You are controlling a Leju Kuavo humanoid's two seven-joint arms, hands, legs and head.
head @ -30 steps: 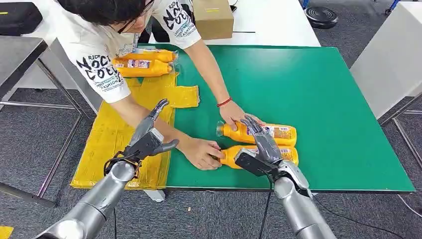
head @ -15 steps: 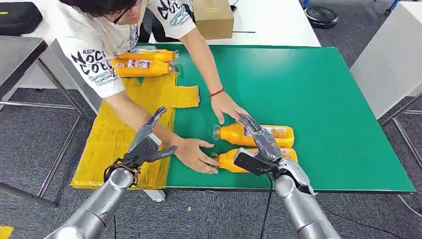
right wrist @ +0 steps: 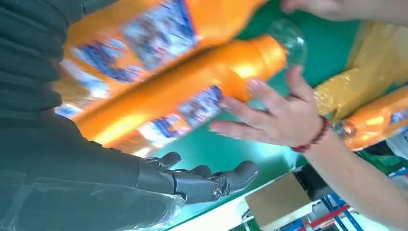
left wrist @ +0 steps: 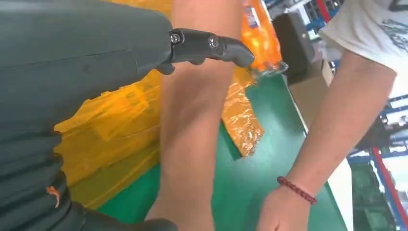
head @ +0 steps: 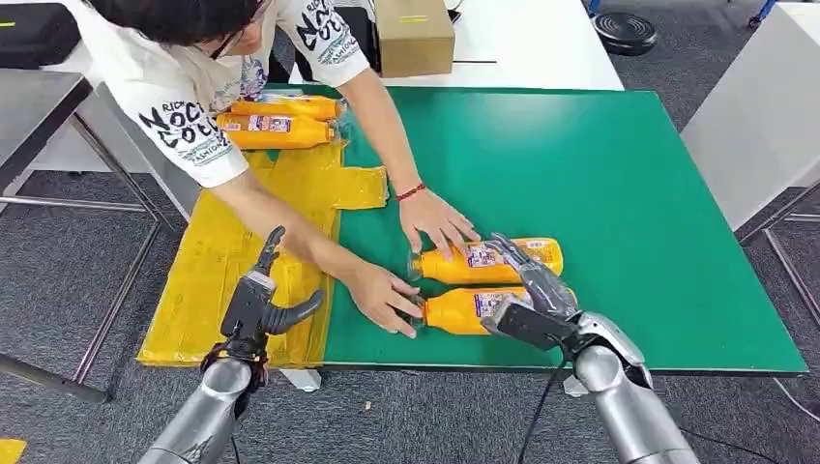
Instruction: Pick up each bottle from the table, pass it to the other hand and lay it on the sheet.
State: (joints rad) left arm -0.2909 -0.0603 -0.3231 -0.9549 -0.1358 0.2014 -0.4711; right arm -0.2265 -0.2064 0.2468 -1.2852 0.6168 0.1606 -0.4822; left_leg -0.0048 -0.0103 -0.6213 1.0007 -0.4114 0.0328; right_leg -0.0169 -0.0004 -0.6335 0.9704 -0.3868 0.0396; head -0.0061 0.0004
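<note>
Two orange bottles lie side by side near the front edge of the green table (head: 600, 164): the far bottle (head: 488, 259) and the near bottle (head: 469, 309). My right hand (head: 535, 295) hovers open over the near bottle's label end, fingers stretched toward the far one. The right wrist view shows both bottles (right wrist: 192, 96) beyond my spread fingers (right wrist: 207, 180). My left hand (head: 253, 304) is open above the yellow sheet (head: 208, 280). Two more bottles (head: 276, 129) lie at the sheet's far end.
A person leans over the table's far left, one hand (head: 437, 220) at the far bottle's cap and the other hand (head: 382, 295) at the near bottle's cap. Their forearm (left wrist: 192, 125) crosses close to my left hand. A cardboard box (head: 414, 34) stands on the white table behind.
My left hand dropped back toward the sheet's near edge. My right hand drew back and to the right. The person's hands and both bottles shifted slightly left.
</note>
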